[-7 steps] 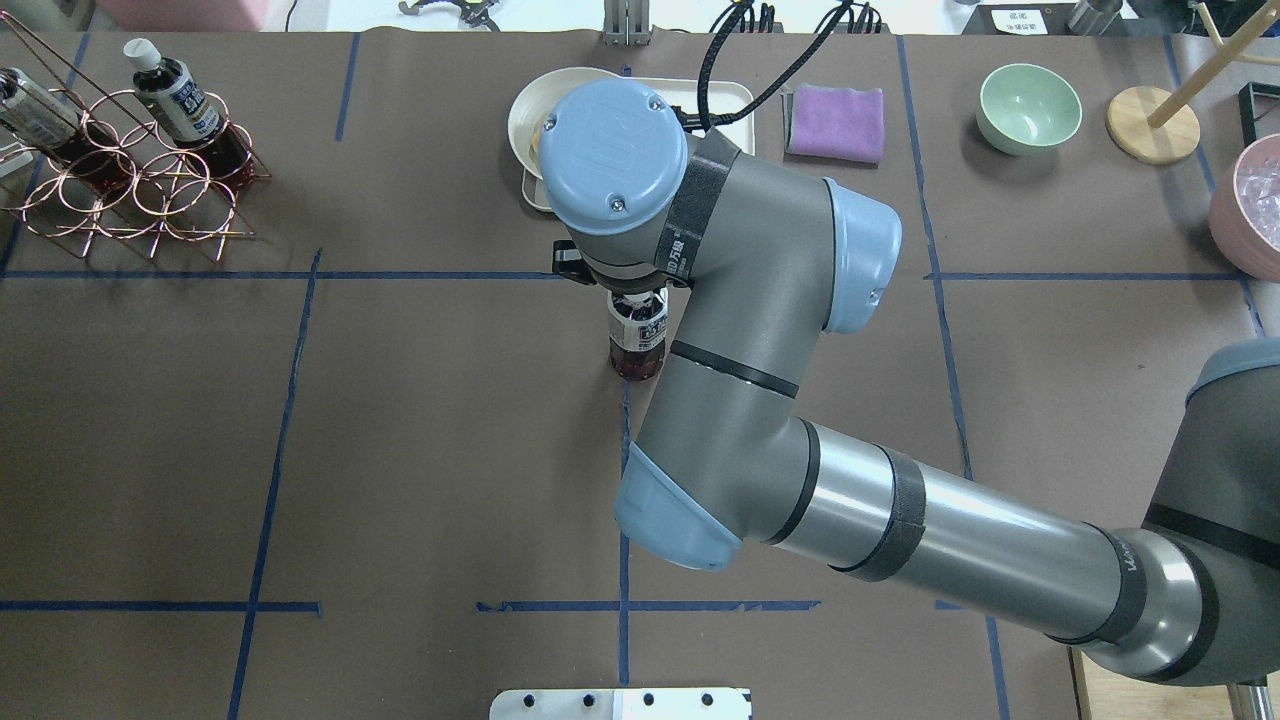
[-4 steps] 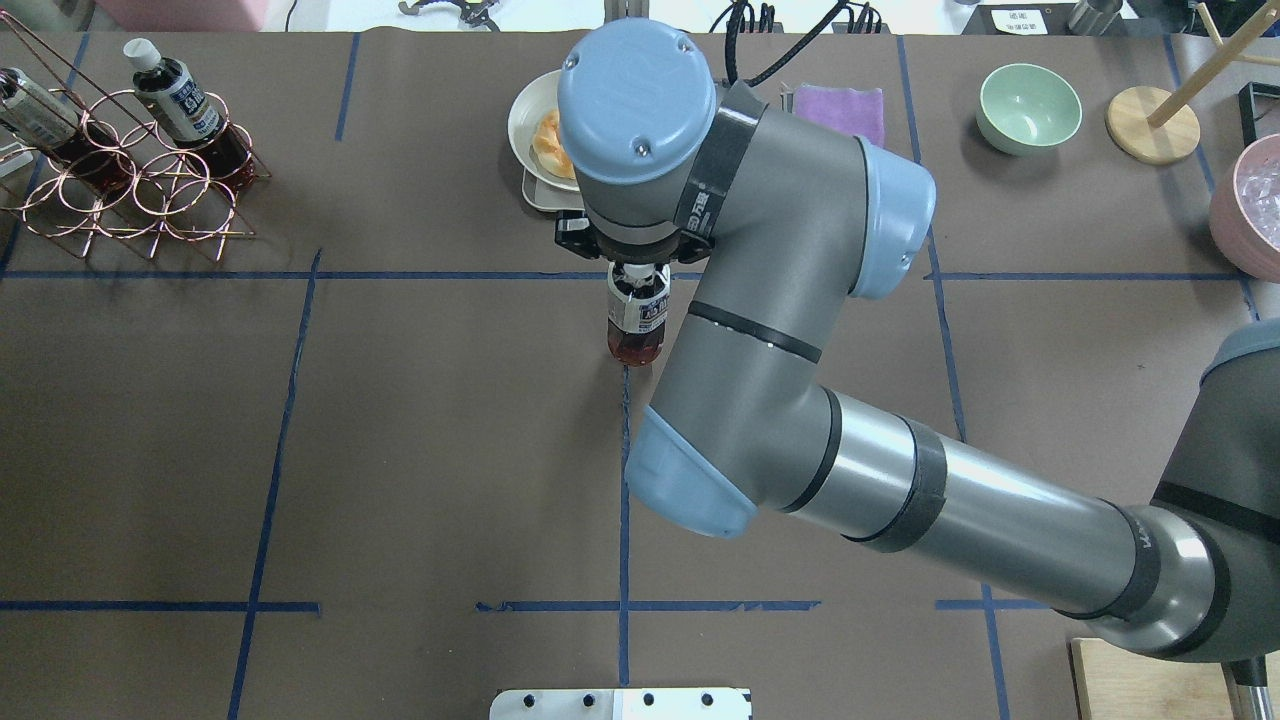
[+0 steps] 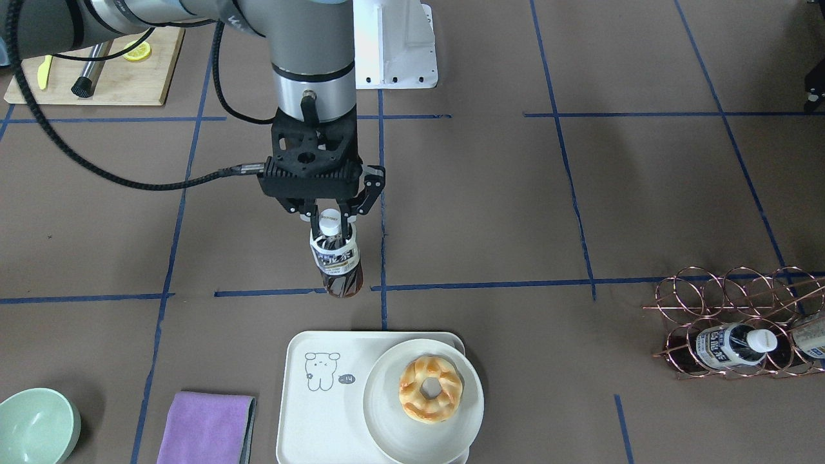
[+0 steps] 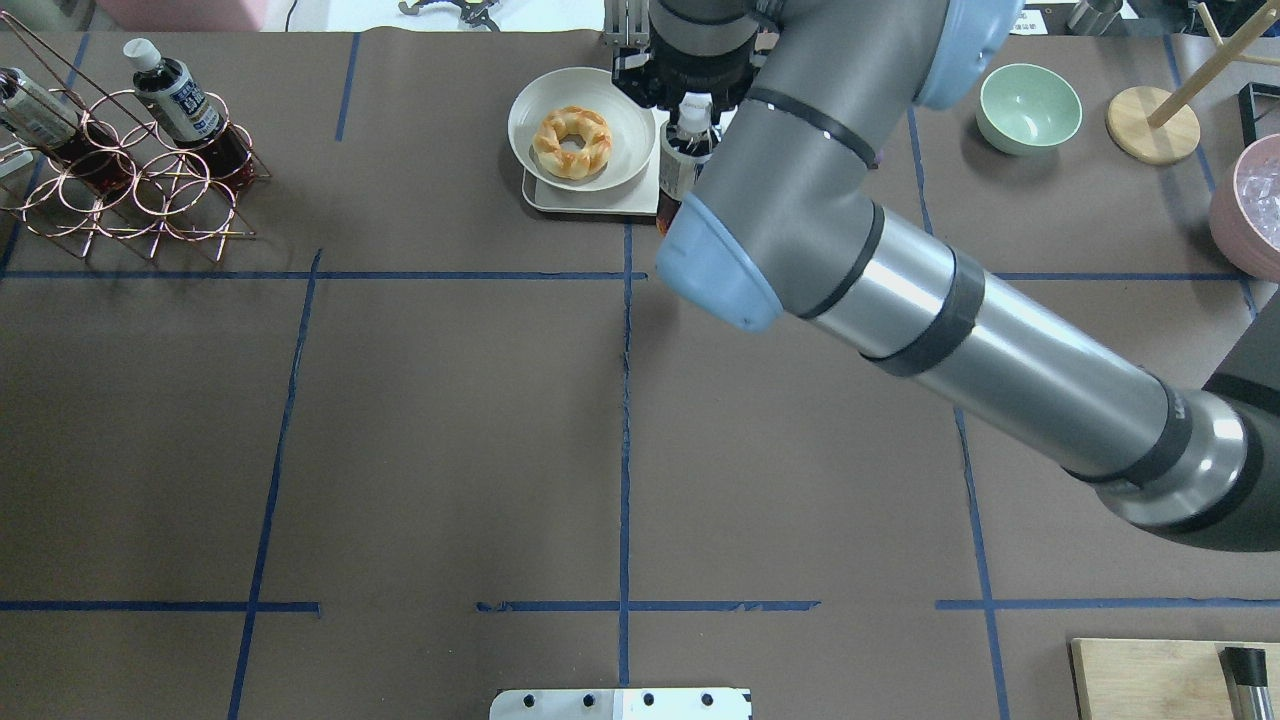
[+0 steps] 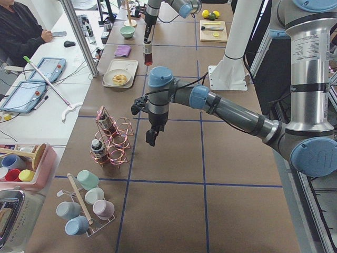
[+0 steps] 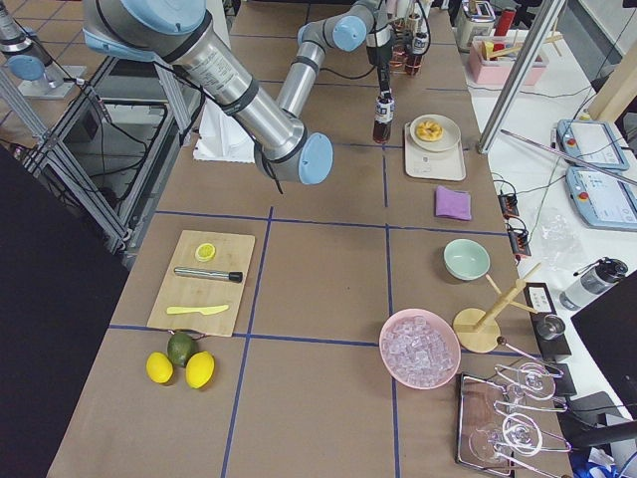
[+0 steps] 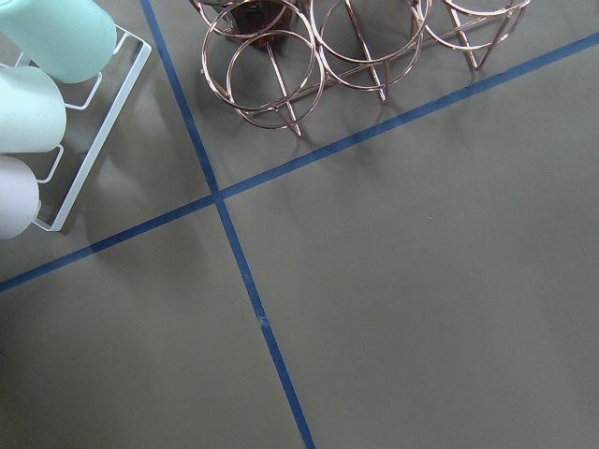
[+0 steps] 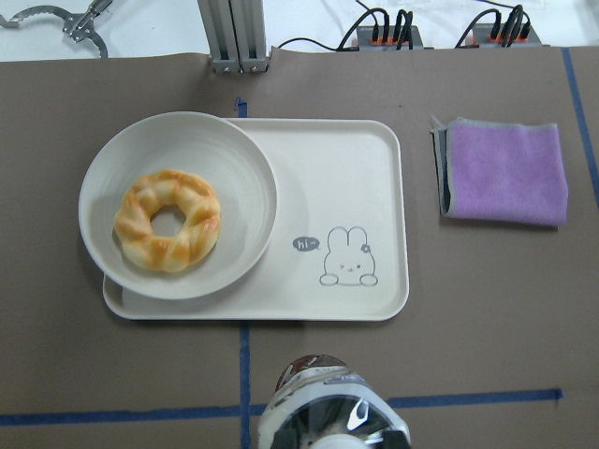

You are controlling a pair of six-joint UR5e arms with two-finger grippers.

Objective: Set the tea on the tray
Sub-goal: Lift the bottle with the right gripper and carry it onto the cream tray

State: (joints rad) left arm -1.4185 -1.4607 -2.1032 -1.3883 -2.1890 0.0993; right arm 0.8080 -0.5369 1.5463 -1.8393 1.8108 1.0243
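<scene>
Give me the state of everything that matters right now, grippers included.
Right gripper: shut on the bottle's neck.
Bottle: capped, upright, held short of the tray, not on it.
Tray: flat on the table, one half bare.
Plate: on the tray's other half, holding a ring pastry.
Rack: holds two spare bottles.
Left gripper: over bare table near the rack; open.

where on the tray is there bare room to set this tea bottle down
The tray has bare room for the tea on the half toward the purple cloth, between the plate and that rim, around the rabbit drawing. The other half is crowded: the plate with the pastry covers it.
</scene>
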